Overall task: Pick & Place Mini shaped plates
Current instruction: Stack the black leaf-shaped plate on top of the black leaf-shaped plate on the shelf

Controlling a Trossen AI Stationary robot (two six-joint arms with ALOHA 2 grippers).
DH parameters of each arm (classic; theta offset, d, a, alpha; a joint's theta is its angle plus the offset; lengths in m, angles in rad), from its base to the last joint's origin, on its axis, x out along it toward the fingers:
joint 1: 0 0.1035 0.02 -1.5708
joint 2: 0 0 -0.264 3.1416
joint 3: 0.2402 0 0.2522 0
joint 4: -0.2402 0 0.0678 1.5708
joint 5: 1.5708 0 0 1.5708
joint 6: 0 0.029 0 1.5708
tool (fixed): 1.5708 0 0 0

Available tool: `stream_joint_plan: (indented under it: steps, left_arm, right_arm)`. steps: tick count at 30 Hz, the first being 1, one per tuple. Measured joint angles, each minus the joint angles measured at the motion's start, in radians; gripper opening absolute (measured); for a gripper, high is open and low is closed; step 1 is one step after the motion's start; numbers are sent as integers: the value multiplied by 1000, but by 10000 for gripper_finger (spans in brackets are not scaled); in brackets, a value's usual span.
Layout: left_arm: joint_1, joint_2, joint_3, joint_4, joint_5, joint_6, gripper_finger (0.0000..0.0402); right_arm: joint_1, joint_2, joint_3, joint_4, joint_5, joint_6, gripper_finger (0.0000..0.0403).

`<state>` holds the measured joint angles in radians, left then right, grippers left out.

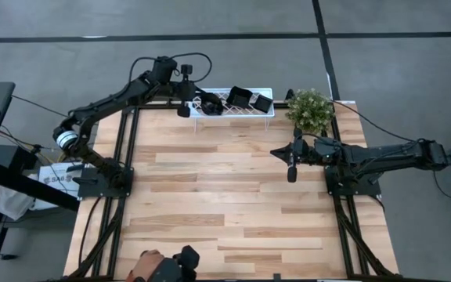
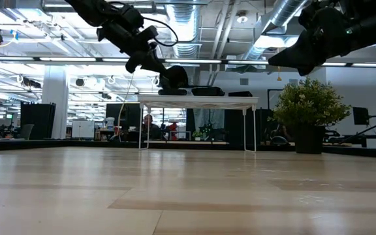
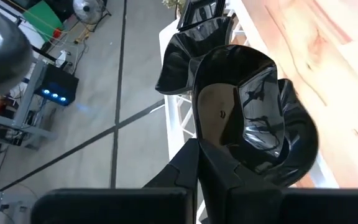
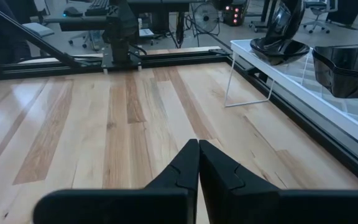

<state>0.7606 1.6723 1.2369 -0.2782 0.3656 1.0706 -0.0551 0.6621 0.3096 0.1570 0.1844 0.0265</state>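
The white lattice rack [image 1: 233,110] stood at the table's [image 1: 233,204] far edge. Three mini shaped plates rested on it: a lobed plate [image 1: 211,103] at its left end, a squarish plate [image 1: 239,97] at centre, and a smaller plate [image 1: 262,103] beside that. The left gripper [image 3: 197,163], fingers closed, pinched the lobed plate's rim. The right gripper [image 4: 198,163], closed and empty, hovered over the table near the rack's right end, beside the potted plant [image 1: 310,110].

plates [image 1: 239,97] on rack [image 1: 266,111], plant [image 1: 310,110] right

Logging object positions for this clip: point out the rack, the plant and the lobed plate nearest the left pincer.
rack [image 1: 249,112]: high view, right lattice section.
plant [image 1: 310,110]: high view, foliage middle.
lobed plate [image 3: 253,118]: left wrist view, glossy inner bowl.
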Motion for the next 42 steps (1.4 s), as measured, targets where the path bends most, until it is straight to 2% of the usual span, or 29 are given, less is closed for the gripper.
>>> stream_joint_plan:
  steps: [8, 12, 27, 42]
  left_arm:
    - [4, -111, 0, -94, 6, -24, 9]
    - [4, -108, -6, -140, 8, -31, 9]
    - [-2, -88, -27, -68, 19, -50, 19]
    - [-2, -88, -27, -20, 18, -57, 72]
  right_arm:
    - [0, 0, 0, 0, 0, 0, 6]
    - [0, 0, 0, 1, 0, 0, 6]
    - [0, 0, 0, 1, 0, 0, 6]
    - [0, 0, 0, 1, 0, 0, 6]
